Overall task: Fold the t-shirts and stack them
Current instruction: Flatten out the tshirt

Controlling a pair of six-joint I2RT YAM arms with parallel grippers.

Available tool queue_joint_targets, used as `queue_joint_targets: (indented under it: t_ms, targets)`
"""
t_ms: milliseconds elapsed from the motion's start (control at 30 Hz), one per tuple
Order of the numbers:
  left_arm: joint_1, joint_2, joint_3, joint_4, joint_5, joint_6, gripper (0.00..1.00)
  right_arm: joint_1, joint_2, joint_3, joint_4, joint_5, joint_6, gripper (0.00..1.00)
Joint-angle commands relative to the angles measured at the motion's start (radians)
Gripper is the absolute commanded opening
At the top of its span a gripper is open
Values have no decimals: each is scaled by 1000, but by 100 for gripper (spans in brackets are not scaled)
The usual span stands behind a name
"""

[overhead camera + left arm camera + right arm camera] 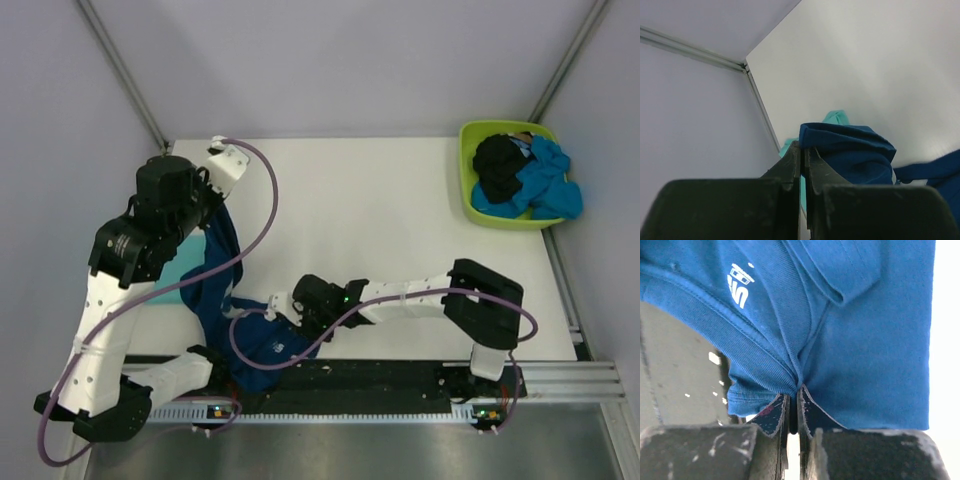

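1. The left gripper (802,148) has its fingers pressed together on an edge of the navy tee (850,150). The cloth bunches just past the tips, toward 3 o'clock in the left wrist view.
2. From above, the left gripper (208,215) hangs over the table (380,220) at about 9 o'clock, raised off the surface.
3. The right gripper (794,392) is clamped on a gathered fold of the navy tee. A ribbed band of cloth is drawn into the pinch.
4. From above, the right gripper (285,315) sits low at about 7 o'clock of the table, close to the near edge.
5. The navy tee (215,290) is strung between the two grippers, running from 9 o'clock down to 7 o'clock. Its lower end spills over the near edge onto the black rail (380,380).
6. A white print (738,287) on the navy tee shows at 11 o'clock from the right fingertips.
7. The teal tee (180,270) lies on the table at 8 o'clock, partly under the navy tee and the left arm.
8. The tub (470,150) stands in the far corner at 2 o'clock, well apart from both grippers.
9. Inside the tub, the black tee (497,165) lies toward 9 o'clock and the blue tee (545,185) toward 4 o'clock. The two touch.
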Motion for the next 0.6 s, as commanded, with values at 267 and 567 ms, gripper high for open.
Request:
queue_joint_targets:
  t_ms: [267, 567]
  targets:
    - [7, -34, -115, -20, 287, 17, 0, -413, -415, -232, -419, 585, 49, 26]
    - [7, -80, -311, 1, 389, -1, 0, -474, -612, -118, -298, 52, 25, 72]
